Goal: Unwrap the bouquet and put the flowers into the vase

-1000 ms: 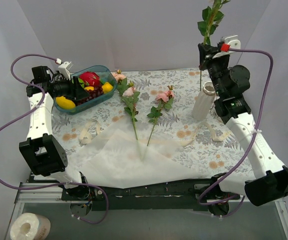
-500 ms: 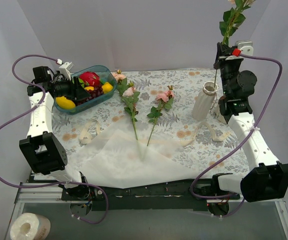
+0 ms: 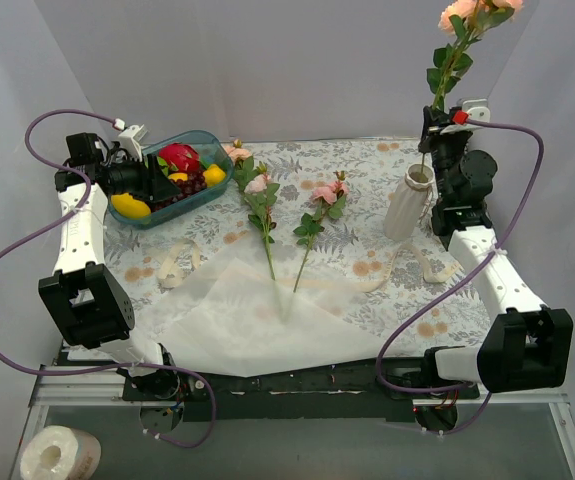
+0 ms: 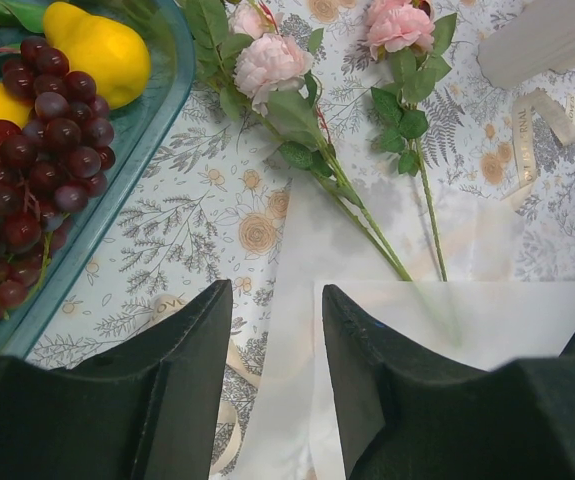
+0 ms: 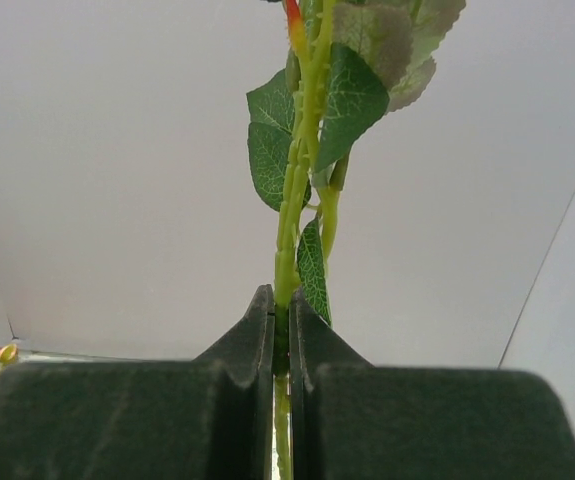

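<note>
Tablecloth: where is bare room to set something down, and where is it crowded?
Free: the back strip between the fruit tray and the vase; the near-right cloth beside the white paper. Crowded: the middle, where two flowers lie, and around the vase, where the right gripper holds a stem.

Clearance around the claws
Below the right claw point(image 3: 429, 128), only the gripped rose stem point(image 3: 445, 62) and the vase point(image 3: 407, 208) are found; bare table point(image 3: 359, 168) is left beside them. The fruit tray point(image 4: 170, 92) is set close beside the left claw point(image 4: 275, 300); ahead, two flowers point(image 4: 297, 110) and flat paper point(image 4: 487, 320) are met.
</note>
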You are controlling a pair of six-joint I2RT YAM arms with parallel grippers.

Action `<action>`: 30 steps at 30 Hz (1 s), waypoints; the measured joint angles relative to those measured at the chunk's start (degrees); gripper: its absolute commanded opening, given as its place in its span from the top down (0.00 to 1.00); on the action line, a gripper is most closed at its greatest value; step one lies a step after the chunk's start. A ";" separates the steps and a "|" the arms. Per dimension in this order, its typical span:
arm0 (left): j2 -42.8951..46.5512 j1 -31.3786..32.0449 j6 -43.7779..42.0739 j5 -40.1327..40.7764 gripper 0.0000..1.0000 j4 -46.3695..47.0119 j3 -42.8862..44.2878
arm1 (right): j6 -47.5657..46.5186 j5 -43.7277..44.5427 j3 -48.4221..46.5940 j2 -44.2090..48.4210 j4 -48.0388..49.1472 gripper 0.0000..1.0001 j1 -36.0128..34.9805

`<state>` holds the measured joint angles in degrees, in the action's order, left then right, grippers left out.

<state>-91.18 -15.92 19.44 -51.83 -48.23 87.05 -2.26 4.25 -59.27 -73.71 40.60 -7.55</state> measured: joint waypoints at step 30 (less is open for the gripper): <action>0.00 0.00 -0.81 0.39 0.59 -1.09 0.81 | 9.03 -8.33 -3.63 17.92 -30.08 0.02 0.02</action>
<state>-91.18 -15.92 18.63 -51.44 -49.32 87.85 6.76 -4.08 -62.89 -55.79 10.52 -7.53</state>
